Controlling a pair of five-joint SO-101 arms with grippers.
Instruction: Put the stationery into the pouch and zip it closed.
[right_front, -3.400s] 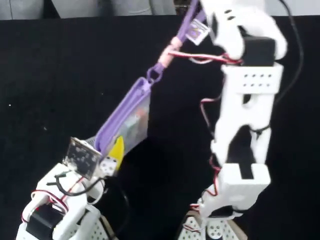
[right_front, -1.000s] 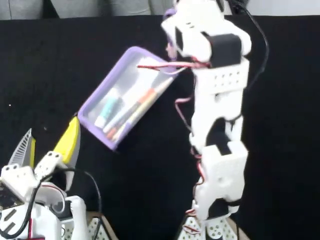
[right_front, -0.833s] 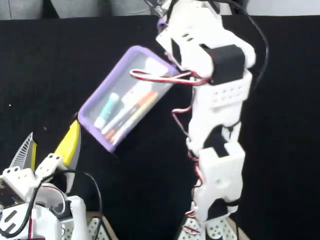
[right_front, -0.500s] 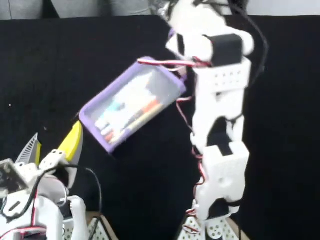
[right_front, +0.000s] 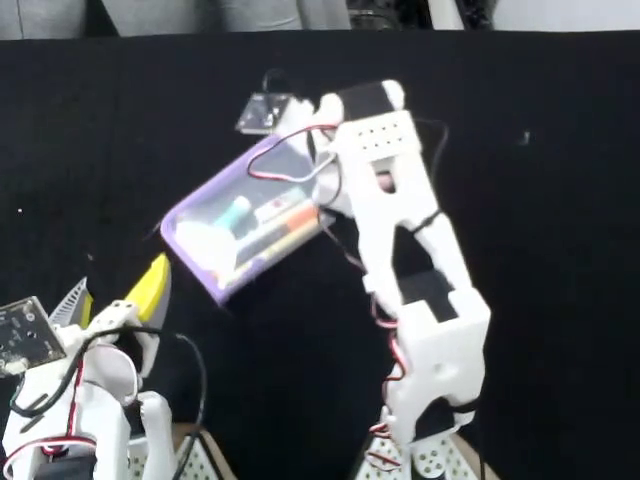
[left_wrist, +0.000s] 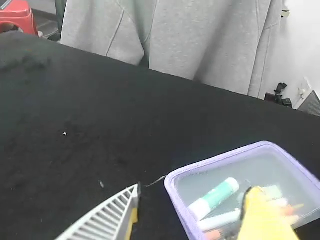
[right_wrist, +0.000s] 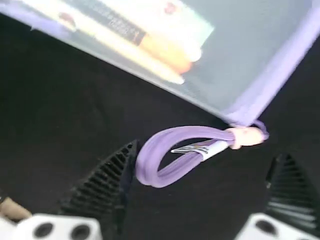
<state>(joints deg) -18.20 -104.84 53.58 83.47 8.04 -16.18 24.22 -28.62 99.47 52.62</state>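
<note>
Pouch (right_front: 235, 235), pens (right_front: 275, 222) inside, lies mid-table, with the right gripper (right_wrist: 205, 152) gaping over its pull loop (right_wrist: 165, 160) and the left gripper (right_front: 115, 290) gaping near-left, so a careless pinch could miss the loop or drag the pouch.

The high camera looks down on the bench (right_front: 100, 120); both wrist cameras, the right very near, share the pouch (right_front: 250, 225).

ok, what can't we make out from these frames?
- Zip state of the purple-edged clear pouch: high view, right arm covers its far corner.
- Stationery count: left wrist view, yellow finger and the frame edge cut it off.
- Purple strap loop attachment: right wrist view, blurred.
</note>
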